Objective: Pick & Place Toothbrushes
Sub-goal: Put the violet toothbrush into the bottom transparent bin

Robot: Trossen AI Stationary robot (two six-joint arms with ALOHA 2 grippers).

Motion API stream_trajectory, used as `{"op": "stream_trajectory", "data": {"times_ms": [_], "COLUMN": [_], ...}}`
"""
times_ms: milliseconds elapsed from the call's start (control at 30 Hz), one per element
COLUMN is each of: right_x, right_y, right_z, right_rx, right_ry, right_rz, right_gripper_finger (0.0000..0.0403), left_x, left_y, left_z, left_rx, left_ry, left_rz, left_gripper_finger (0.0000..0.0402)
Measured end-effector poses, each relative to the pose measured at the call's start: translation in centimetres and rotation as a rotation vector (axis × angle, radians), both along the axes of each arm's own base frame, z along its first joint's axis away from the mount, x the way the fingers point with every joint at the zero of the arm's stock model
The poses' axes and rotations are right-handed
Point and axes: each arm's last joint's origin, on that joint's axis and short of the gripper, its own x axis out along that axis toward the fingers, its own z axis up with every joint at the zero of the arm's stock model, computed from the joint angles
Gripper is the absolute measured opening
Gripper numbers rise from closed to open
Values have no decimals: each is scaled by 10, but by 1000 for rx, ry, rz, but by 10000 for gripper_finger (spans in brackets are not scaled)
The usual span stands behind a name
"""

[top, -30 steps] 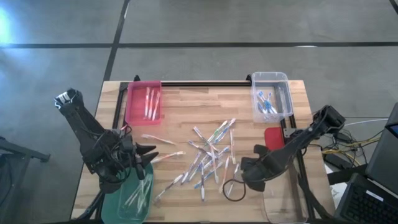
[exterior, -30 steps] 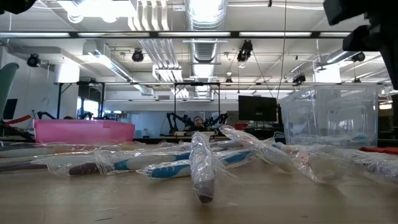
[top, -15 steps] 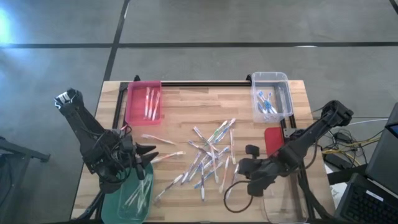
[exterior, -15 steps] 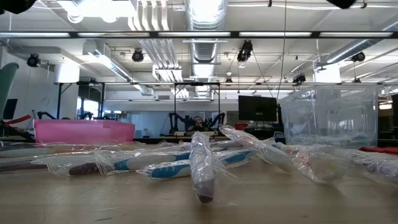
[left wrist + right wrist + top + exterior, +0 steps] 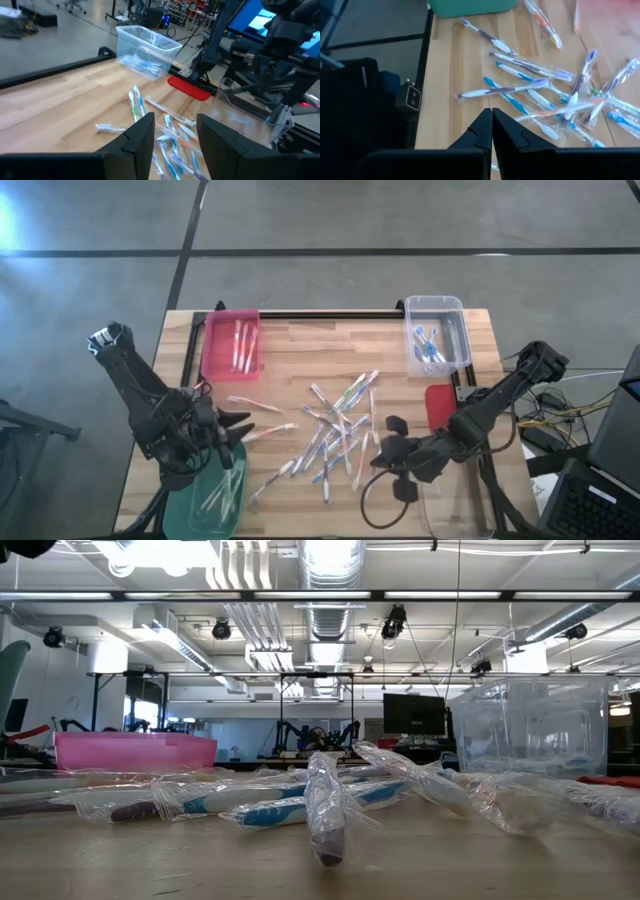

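High view: wood-slat table (image 5: 300, 350) on grey concrete floor w/ dark seam lines. Toothbrushes (image 5: 335, 430) in wrappers, loose heap at table centre, a few strays toward the left side. Pink bin (image 5: 232, 343) at far left corner, some brushes inside; clear bin (image 5: 437, 333) at far right corner, blue-accent brushes inside; green bin (image 5: 205, 500) at near left edge, pale brushes inside. Red pad (image 5: 440, 402) at right edge. Left gripper (image 5: 240, 428) over the near left of the table, beside green bin, fingers apart, nothing betw. them. Right gripper (image 5: 382, 442) near the heap's right side, above the table, fingers together, empty.

Low view: wrapped brushes lie across the tabletop, one end-on at centre. Pink bin to the left, clear bin to the right. Behind: open hall, ceiling ducts (image 5: 325, 580), strip lights, dark monitor (image 5: 413, 713).

Left wrist view: two dark fingers (image 5: 142, 137) held apart; past them the heap, red pad, clear bin, other arm's base.

Right wrist view: fingers (image 5: 482, 131) pressed together to one seam; beyond, scattered brushes on wood, green bin's edge.
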Motion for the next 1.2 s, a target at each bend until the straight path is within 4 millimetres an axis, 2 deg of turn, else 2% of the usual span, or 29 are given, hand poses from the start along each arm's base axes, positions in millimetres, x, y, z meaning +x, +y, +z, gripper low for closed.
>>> {"op": "stream_trajectory", "data": {"times_ms": [167, 367, 533, 700, 867, 1033, 1200], "right_x": [2, -5, -9, -9, 4, 13, 10], "right_y": [-4, -10, -15, -23, -31, -33, -33], "right_z": [-1, -9, -13, -21, -36, -48, -54], "right_rx": [-10, -411, -581, -674, -728, -723, -691], "right_ry": [4, 64, 117, 200, 292, 343, 414], "right_rz": [-14, 325, 485, 560, 582, 562, 606], "right_gripper_finger": [8, 8, 8, 8, 8, 8, 11], "left_x": [0, -1, -1, -1, -1, -1, -1], "left_y": [2, 3, 3, 3, 2, 2, 2], "left_z": [2, 3, 2, 2, 2, 2, 2], "left_rx": [102, 178, 175, 175, 175, 175, 175], "left_ry": [-29, -14, -9, -9, -9, -8, -8], "left_rz": [55, 65, 59, 58, 58, 57, 57], "left_gripper_finger": [152, 152, 152, 152, 152, 152, 152]}}
